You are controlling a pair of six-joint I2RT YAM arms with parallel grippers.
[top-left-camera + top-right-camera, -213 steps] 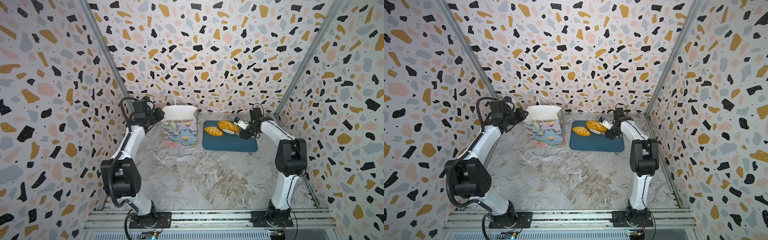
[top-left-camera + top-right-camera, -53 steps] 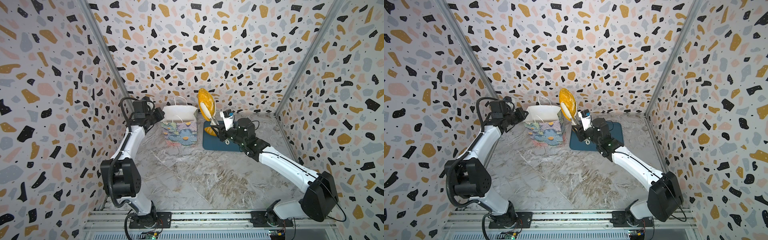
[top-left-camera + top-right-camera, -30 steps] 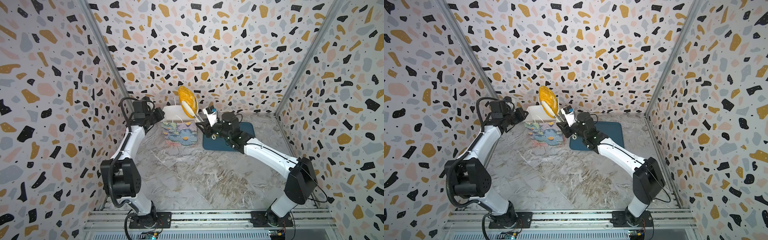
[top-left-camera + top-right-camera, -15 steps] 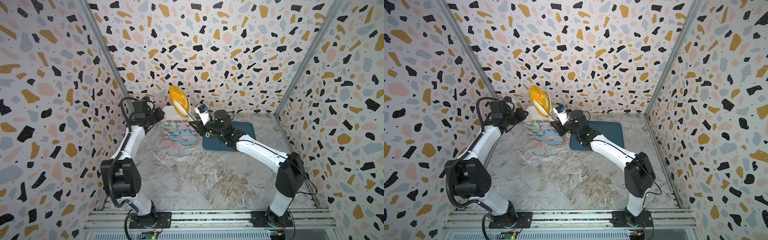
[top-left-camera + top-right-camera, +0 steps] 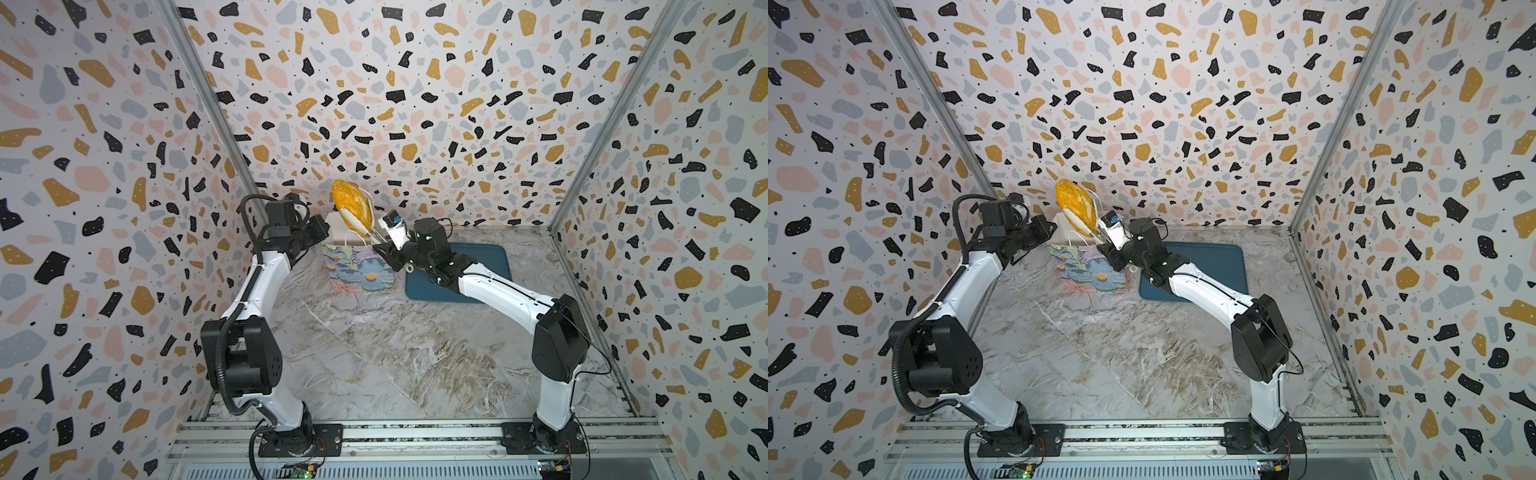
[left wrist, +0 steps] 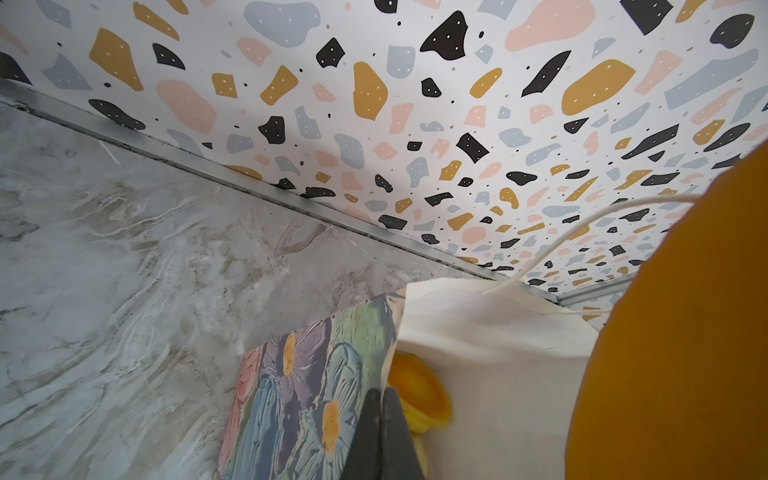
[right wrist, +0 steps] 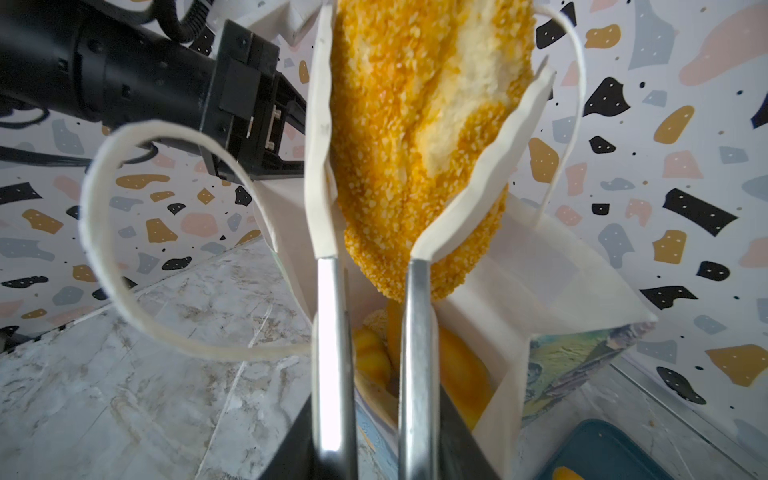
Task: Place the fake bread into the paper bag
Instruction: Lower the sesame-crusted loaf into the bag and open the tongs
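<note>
The paper bag [image 5: 361,270] [image 5: 1088,266] stands upright at the back, floral outside and white inside. My left gripper [image 5: 322,230] [image 6: 380,415] is shut on the bag's left rim, black fingers pinching the wall. My right gripper [image 5: 378,244] [image 7: 432,62] is shut on a large oval speckled loaf [image 5: 351,203] [image 5: 1075,203] [image 7: 395,145], held upright just above the bag's mouth, lower tip over the opening. In the left wrist view the loaf [image 6: 685,332] fills one side. Several glossy breads [image 7: 457,374] [image 6: 415,399] lie inside the bag.
A dark-teal tray [image 5: 486,257] [image 5: 1221,257] lies right of the bag, partly under my right arm; an orange bread piece [image 7: 565,473] shows on it in the right wrist view. White cord handles [image 7: 124,232] loop beside the loaf. The back wall stands close behind the bag.
My right gripper has carried the loaf leftward from the tray to over the bag's mouth. The left arm has stayed still on the bag's rim.
</note>
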